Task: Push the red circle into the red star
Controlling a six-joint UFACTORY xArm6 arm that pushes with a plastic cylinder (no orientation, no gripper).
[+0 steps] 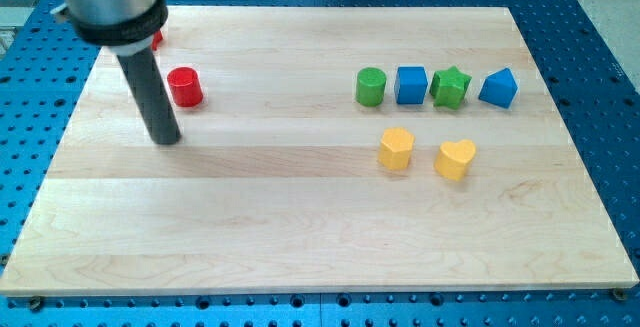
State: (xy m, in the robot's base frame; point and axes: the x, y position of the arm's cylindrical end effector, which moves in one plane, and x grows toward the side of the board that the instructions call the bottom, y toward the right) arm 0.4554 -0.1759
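Wood board (pixel 300 217) | red circle (pixel 185 86) just right of my tip (pixel 167 139) | red star (pixel 157 39) prob. behind rod.

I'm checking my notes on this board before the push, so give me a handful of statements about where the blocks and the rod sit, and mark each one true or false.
1. My tip sits to the view's left of and below the red circle, not touching it. True.
2. The red star is in full view. False: it is mostly hidden behind the arm near the view's top left.
3. Four blocks form a row at the view's right: green circle, blue cube, green star, blue block. True.
4. The two yellow blocks lie above that row. False: they lie below it.
5. The red circle touches the green circle. False: they are far apart.
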